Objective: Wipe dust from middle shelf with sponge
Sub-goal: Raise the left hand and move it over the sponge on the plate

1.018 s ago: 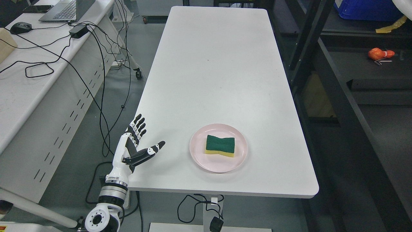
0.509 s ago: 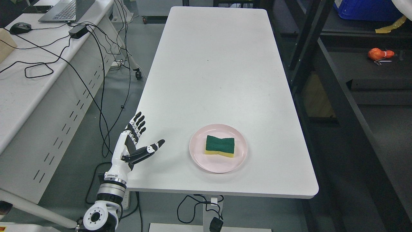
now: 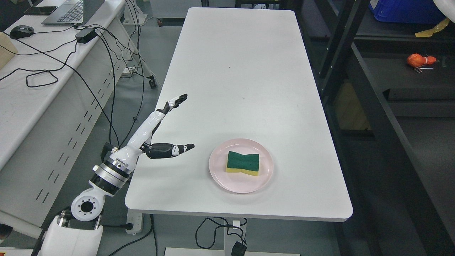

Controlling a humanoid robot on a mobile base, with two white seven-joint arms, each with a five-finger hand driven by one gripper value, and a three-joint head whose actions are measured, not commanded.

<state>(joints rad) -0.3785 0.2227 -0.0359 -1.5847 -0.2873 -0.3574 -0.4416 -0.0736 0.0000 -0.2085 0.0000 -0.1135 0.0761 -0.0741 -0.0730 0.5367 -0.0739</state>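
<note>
Sponge (image 3: 242, 163) is sitting green side up, yellow layer underneath, right in the middle of a pink plate (image 3: 217, 164) on the near end of the white table (image 3: 241, 78). Nothing is touching it from what I'm seeing on the head cam.

I'm watching my left hand (image 3: 156, 135) hanging over the table's near-left edge, arm coming in from the bottom left corner. Fingers (image 3: 176, 100) are stretched out straight and pointing up and away across the tabletop, thumb (image 3: 170, 149) is sticking out sideways toward the plate. So it's wide open, holding nothing, and sitting well apart from the sponge, with bare table between the thumb tip and the plate rim.

Right arm isn't showing up in my feed at all.

Off to the right I'm looking at a dark metal shelving rack (image 3: 376, 106) standing just beside the table, with an orange object (image 3: 419, 59) lying on one level and a blue bin (image 3: 401, 10) further up. On the left a second desk (image 3: 32, 89) is carrying a laptop (image 3: 67, 10), a mouse (image 3: 22, 31) and a mess of black cables (image 3: 106, 71).
</note>
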